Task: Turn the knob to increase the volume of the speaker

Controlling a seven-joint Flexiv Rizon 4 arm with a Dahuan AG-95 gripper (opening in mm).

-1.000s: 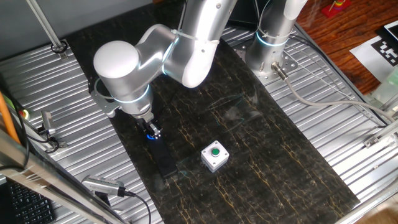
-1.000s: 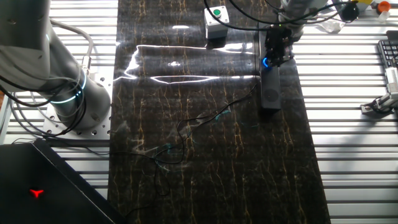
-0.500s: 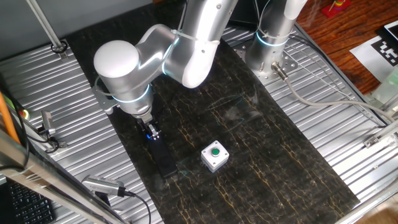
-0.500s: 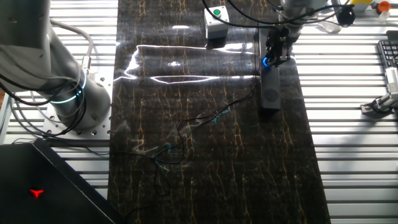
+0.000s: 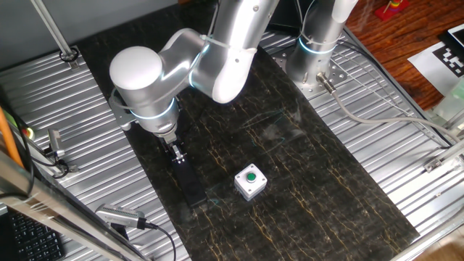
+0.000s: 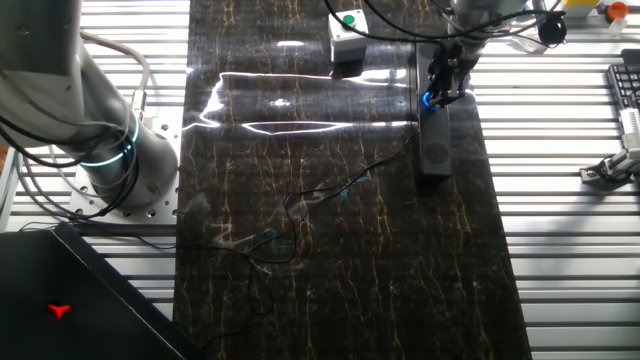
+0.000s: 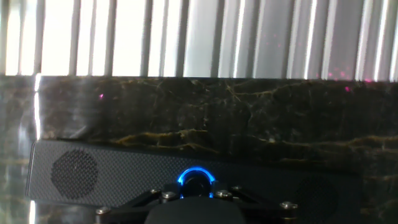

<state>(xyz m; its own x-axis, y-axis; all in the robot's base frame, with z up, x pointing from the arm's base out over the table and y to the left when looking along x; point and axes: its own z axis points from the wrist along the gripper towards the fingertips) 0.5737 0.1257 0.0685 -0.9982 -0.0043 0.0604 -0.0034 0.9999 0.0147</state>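
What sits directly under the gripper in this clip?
The gripper is over the knob in the middle of the speaker. Only an arc of blue glow shows; the fingers cover the knob top, so contact can't be judged.

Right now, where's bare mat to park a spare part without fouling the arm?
Widest bare stretch: the dark mat between the thin cable and its near edge in the other fixed view. Also free: the strip between the white button box and the arm's base. Crowded: around the speaker, where the gripper sits at the knob.
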